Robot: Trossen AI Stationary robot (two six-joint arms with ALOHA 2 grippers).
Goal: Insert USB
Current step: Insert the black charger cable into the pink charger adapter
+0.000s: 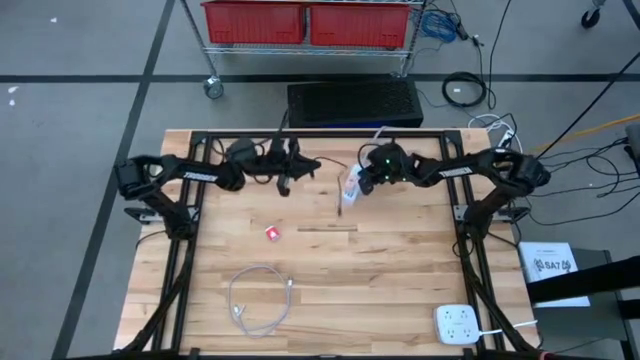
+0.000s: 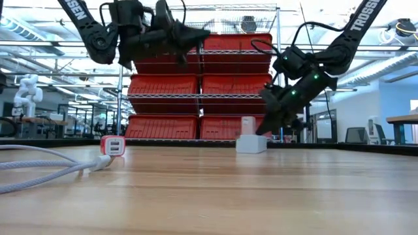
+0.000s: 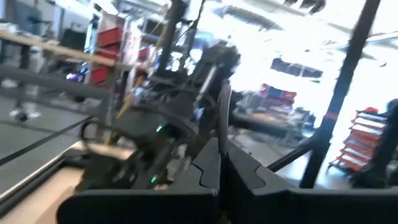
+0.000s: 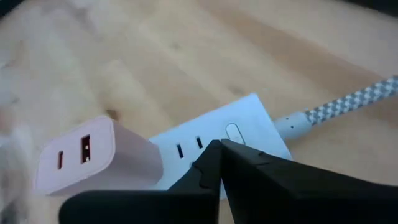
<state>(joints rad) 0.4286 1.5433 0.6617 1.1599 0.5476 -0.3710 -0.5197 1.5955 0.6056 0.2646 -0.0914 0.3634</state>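
Right pincer (image 4: 221, 144): closed, empty, tips just above the white power strip (image 4: 205, 140) at its button end. Pale pink USB charger (image 4: 93, 157): plugged upright into the strip just beside the tips, two ports facing the wrist camera; strip's long axis runs away from the pincer toward its braided cord (image 4: 348, 102). Left pincer (image 1: 300, 165): closed on a thin dark cable, raised near the desk's (image 1: 400, 290) far edge, well apart. Red-and-white charger (image 1: 273, 232) and coiled white cable (image 1: 262, 300): on open desk nearer the front edge, with clear wood between.
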